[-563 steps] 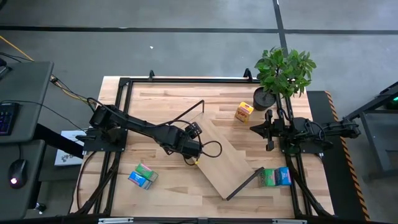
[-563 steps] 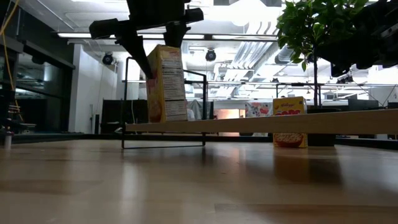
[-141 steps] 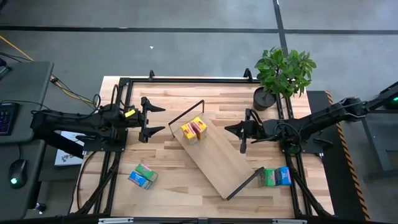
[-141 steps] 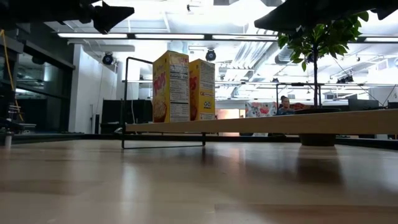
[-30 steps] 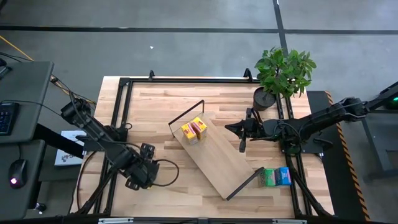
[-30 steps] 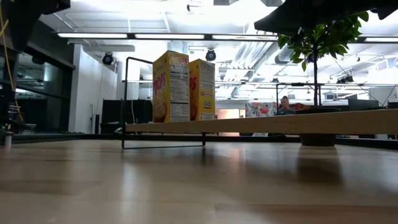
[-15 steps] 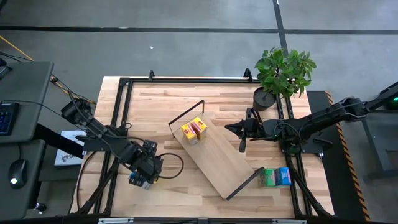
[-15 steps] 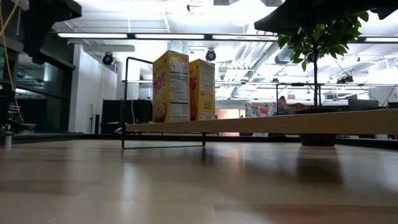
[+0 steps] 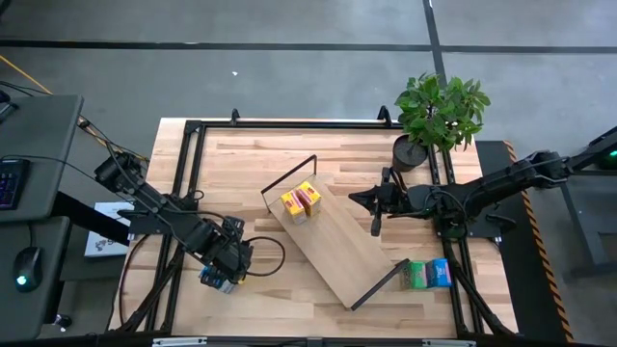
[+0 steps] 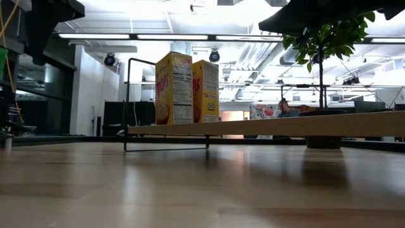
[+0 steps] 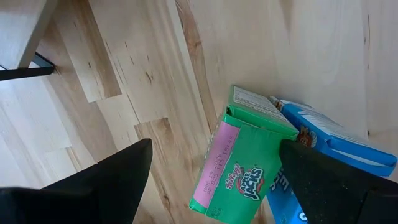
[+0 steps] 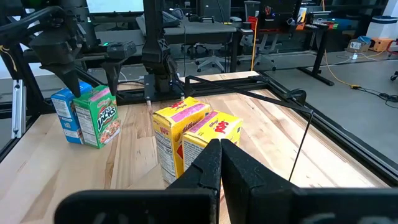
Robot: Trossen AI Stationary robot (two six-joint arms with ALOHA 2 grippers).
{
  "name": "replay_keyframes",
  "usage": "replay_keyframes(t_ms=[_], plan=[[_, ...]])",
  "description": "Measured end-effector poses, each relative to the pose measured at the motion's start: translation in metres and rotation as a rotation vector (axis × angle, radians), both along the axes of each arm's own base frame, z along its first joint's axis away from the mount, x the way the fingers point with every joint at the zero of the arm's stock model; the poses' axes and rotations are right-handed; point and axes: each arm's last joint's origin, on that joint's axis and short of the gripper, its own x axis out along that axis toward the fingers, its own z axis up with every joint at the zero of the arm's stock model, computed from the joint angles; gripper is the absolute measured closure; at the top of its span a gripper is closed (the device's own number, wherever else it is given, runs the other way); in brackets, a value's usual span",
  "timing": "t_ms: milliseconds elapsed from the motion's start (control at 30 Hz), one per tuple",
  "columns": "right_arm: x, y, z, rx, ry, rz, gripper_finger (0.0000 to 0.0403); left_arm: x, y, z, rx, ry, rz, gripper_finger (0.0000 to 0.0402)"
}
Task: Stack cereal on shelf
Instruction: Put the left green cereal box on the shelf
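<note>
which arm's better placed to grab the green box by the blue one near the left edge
Left. The left gripper hangs open right over the green box beside the blue box. The right gripper waits shut by the shelf, across the table.

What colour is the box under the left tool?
Green with a pink side, green box, clearest in the left wrist view.
</note>
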Motion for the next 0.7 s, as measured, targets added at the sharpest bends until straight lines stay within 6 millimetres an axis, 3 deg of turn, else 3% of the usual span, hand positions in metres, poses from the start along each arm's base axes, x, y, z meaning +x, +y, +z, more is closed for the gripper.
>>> replay_keyframes(t_ms=[533,700], plan=[[0.0,0.001,0.0,0.055,-0.009,0.032,0.0402,-0.005,-0.007,0.0,-0.005,0.002,-0.011,0.0058],[0.0,0.001,0.0,0.056,-0.009,0.032,0.0402,-0.015,-0.007,0.01,-0.021,-0.038,-0.026,0.0058]])
